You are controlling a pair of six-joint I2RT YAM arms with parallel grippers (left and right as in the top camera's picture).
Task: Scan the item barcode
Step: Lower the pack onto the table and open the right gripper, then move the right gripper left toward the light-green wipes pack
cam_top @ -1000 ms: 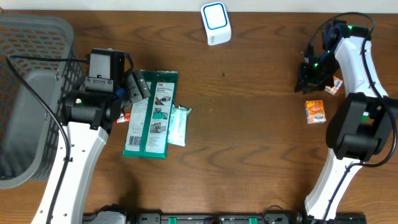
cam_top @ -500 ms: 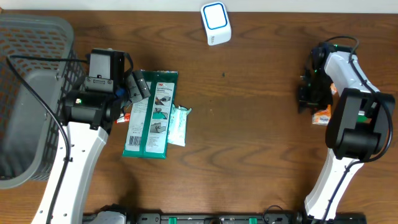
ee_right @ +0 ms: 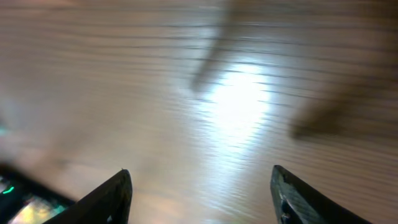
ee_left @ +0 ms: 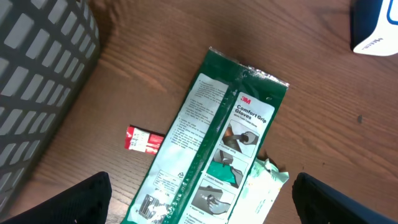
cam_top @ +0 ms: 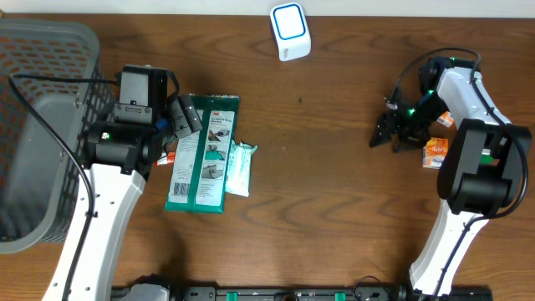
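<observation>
A brown wooden table (cam_top: 334,209) fills the overhead view, and a grey mesh basket (cam_top: 50,42) stands at its left edge. Just right of the basket, the left gripper (ee_left: 202,202) hangs over a green glove packet (cam_top: 205,155) with its fingers spread wide and nothing between them. The packet lies flat, printed side up. The right gripper (cam_top: 386,134) is low over bare wood on the right side. Its wrist view is blurred but shows both fingertips (ee_right: 118,193) apart with only table between, so the claw is open and empty. A white scanner (cam_top: 290,31) with a blue face stands at the far edge, well apart from both arms. A pale wipes pouch (cam_top: 239,167) touches the glove packet's right side. A small orange box (cam_top: 435,152) lies beside the right arm, near the claw but clear of it. A tiny red item (ee_left: 144,139) lies just left of the glove packet.
</observation>
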